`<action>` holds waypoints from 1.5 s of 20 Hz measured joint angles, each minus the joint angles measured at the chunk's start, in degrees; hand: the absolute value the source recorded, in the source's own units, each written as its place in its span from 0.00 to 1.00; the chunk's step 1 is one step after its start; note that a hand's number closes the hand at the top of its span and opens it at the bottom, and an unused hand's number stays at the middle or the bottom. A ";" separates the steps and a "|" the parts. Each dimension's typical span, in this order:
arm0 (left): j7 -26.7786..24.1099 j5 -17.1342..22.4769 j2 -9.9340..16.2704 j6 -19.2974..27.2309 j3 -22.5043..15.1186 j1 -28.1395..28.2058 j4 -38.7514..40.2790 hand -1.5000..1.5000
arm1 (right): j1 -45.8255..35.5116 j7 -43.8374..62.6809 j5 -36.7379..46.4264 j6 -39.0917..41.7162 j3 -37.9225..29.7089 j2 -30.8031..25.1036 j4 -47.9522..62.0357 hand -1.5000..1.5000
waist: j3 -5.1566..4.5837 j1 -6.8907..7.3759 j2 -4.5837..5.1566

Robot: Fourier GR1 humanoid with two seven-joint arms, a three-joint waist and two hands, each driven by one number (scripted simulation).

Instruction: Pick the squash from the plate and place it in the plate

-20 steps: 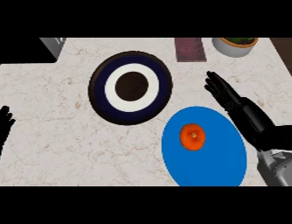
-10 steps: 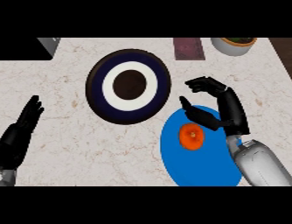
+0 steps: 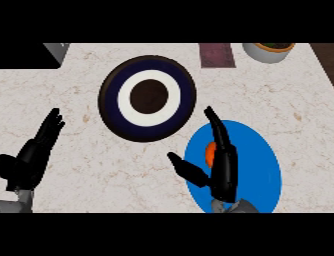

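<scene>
Counter [image 3: 66,90] | right robot hand [image 3: 220,165] open over squash [image 3: 210,151] | blue plate [image 3: 262,160]

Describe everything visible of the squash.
The squash shows only as a small orange patch with a darker spot, lying on the blue plate near its left side. The right hand, fingers straight, lies over it and hides most of it; whether they touch cannot be told.

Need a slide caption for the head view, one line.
Right hand open over the squash on the blue plate; ringed plate beyond; left hand open.
</scene>
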 measured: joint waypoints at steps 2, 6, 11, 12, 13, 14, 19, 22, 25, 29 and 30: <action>-0.57 -0.13 -0.38 -0.47 0.37 -0.19 0.71 0.50 | 1.82 3.66 5.79 -1.42 0.43 -0.10 -1.87 0.00 | 0.01 -0.05 -0.02; -1.13 -1.55 -1.48 0.27 0.22 -0.21 1.46 0.50 | 5.41 14.13 17.65 1.47 -0.03 -0.66 -5.98 0.00 | -0.03 -0.34 -0.12; -1.07 -1.57 -1.65 -0.08 0.67 -0.76 1.70 0.50 | 8.58 27.90 27.44 14.10 -0.12 -2.88 -11.41 0.00 | -0.11 -0.70 -0.20; -1.26 -1.40 -1.50 -0.50 0.81 -0.40 1.64 0.50 | 8.80 30.41 28.46 17.11 -0.37 -3.54 -12.44 0.00 | -0.11 -0.55 -0.19; -1.27 -1.42 -1.50 -0.61 0.78 -0.21 1.64 0.50 | 8.87 33.25 29.57 20.55 -0.06 -3.75 -13.59 0.00 | -0.12 -0.48 -0.20; -1.35 -1.41 -1.29 -0.93 0.87 0.00 1.63 0.50 | 8.98 35.99 30.58 23.71 0.13 -3.92 -14.57 0.00 | -0.12 -0.36 -0.19; -0.63 -1.63 -1.52 -1.56 1.43 -0.81 1.74 0.50 | 8.90 47.64 33.33 37.55 1.62 -2.68 -21.77 0.00 | 0.00 0.07 -0.03; -0.24 -2.33 -2.17 -1.76 1.55 -1.18 1.79 0.50 | 7.35 50.90 32.77 42.87 0.32 -1.37 -22.35 0.00 | 0.05 0.36 0.06; -0.29 -3.22 -2.65 -1.76 2.03 -1.49 2.02 0.50 | 6.82 53.19 32.39 47.30 -1.18 -1.30 -23.86 0.00 | 0.07 0.44 0.10; -0.30 -3.98 -3.42 -1.99 2.15 -0.86 0.99 0.50 | 6.14 54.86 32.96 51.62 -2.15 -0.27 -22.67 0.00 | 0.09 0.62 0.12; 0.41 -4.36 -3.72 -1.74 1.94 -0.87 0.36 0.50 | 6.18 54.79 32.62 52.58 -2.79 -0.48 -22.64 0.00 | 0.09 0.63 0.11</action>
